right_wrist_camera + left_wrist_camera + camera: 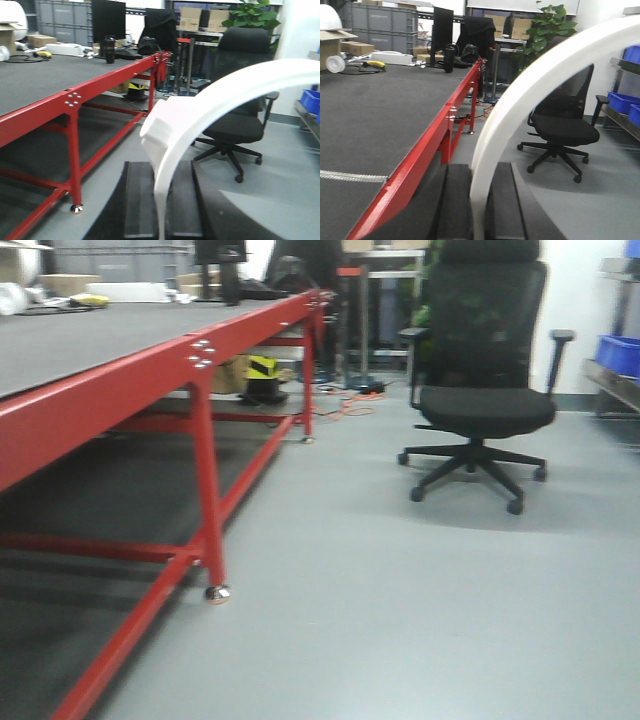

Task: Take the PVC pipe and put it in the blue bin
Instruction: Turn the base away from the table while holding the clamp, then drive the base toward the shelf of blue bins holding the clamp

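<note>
Your left gripper (481,172) is clamped on the PVC pipe (515,100). In the left wrist view the white arch stands up between the two black fingers (457,200) at 6 o'clock, pressed on both sides, and sweeps up and over toward 2 o'clock.

Your right gripper (162,170) looks the same. A second white arch (190,115) is pinched between its fingers (140,200) at 6 o'clock and curves off toward 3 o'clock. It has a thicker stepped block on its flank just above the pads. You cannot see a tab or a hole on either piece.

In the front view neither arm nor either arch shows. You see the red-framed table (150,380) running from 9 o'clock toward 11, with a grey top and clutter at its far end. A black office chair (485,410) stands on the grey floor at about 1 o'clock. The blue bin (620,355) sits on a shelf at the frame's edge at 3 o'clock, beyond the chair and well apart from the table. The front view is blurred.
</note>
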### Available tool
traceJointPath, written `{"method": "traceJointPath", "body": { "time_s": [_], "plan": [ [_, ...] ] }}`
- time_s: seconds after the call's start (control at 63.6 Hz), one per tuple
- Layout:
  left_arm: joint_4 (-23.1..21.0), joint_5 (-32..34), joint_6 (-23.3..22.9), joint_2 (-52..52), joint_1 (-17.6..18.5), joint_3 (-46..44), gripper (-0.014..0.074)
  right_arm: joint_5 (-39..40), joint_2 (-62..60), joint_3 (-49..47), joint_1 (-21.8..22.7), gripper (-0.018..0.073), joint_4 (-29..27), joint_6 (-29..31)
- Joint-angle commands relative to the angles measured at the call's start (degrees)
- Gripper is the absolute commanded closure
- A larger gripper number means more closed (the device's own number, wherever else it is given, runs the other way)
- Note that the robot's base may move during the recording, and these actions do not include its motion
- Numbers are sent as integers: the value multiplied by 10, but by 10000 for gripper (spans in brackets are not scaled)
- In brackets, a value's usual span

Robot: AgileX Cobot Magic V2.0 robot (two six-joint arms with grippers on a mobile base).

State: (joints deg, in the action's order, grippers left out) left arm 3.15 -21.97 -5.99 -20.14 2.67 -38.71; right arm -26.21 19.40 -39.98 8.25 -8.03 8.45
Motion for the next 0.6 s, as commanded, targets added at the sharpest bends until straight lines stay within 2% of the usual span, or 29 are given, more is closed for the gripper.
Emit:
{"method": "traceJointPath", "body": {
  "time_s": [0.0, 0.582],
  "plan": [
    [1, 18, -3, 3, 3, 0, 707, 18, -3, 0, -2, 713, 2, 2],
    [1, 18, -3, 3, 3, 0, 707, 18, -3, 0, -2, 713, 2, 2]
  ]
}}
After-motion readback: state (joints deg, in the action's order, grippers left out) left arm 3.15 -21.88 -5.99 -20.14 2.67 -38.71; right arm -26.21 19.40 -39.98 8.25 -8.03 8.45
